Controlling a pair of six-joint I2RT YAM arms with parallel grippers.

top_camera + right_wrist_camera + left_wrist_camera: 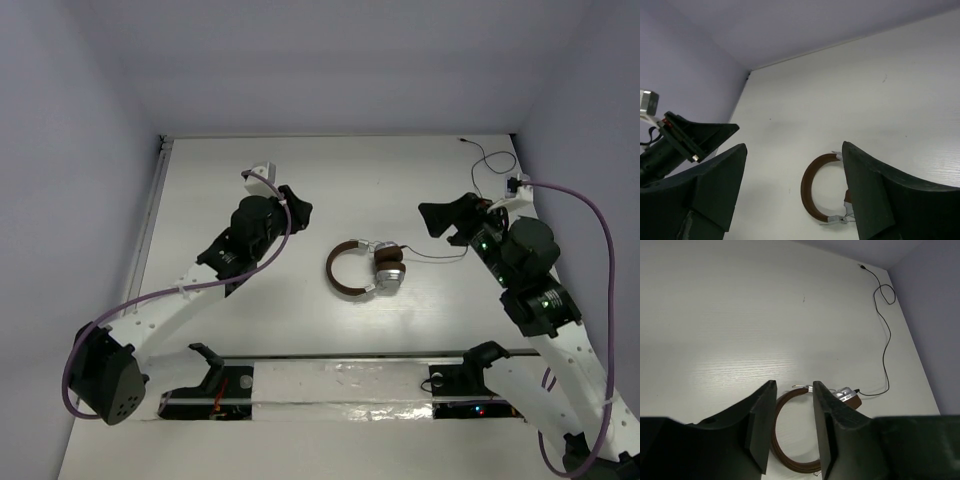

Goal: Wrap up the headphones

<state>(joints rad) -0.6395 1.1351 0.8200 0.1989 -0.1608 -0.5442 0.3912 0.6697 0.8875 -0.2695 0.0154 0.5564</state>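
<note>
The headphones (365, 270) lie flat mid-table, with the brown headband (335, 270) on the left and the silver-grey ear cups (390, 270) folded together on the right. Their thin black cord (478, 165) runs right from the cups, then up to a plug near the back right corner. My left gripper (298, 208) is open and empty, up and left of the headband. In the left wrist view the gripper (794, 385) frames part of the headband (799, 467), and the cord (885, 355) lies off to the right. My right gripper (445, 225) is wide open and empty, just right of the cups. Its wrist view (794, 146) shows the headband (806, 185).
Lilac walls close the table at the back and both sides. A metal rail (150, 230) runs along the left edge. Thick purple cables (600, 230) loop from both arms. The left gripper (695, 135) shows at the left of the right wrist view.
</note>
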